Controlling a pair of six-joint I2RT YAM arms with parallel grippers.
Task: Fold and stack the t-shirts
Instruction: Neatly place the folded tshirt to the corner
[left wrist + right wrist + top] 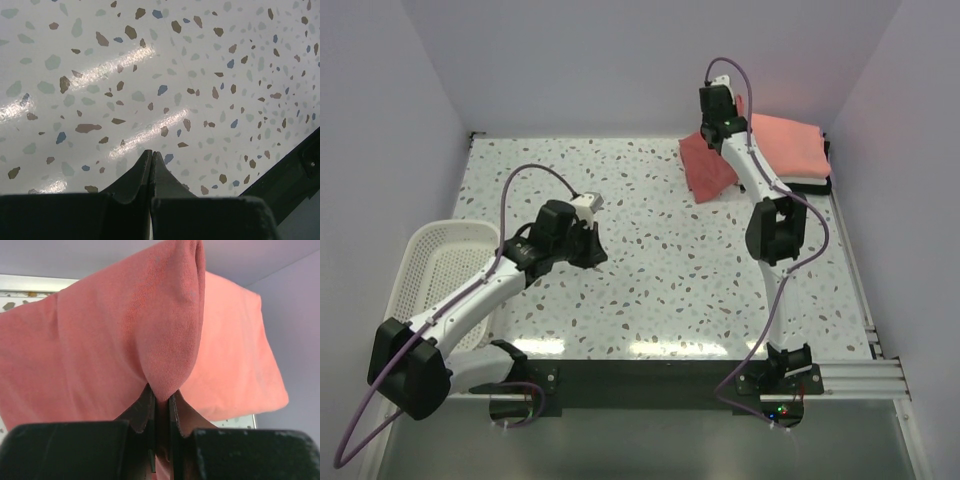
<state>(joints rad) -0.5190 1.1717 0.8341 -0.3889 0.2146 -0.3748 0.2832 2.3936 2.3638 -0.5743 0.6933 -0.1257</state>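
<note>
Left gripper (151, 156) hangs clenched above the table (210, 60); right gripper (161, 396) pinches the brick-red t-shirt (115, 345).

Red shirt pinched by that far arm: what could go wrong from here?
The right hand pinches only a small fold of the brick-red shirt, so the cloth might slip free. That shirt is right beside the folded salmon-pink shirt; swinging it could rumple that pile. The left hand is shut over the table, far away, so the shirt may land bunched.
</note>
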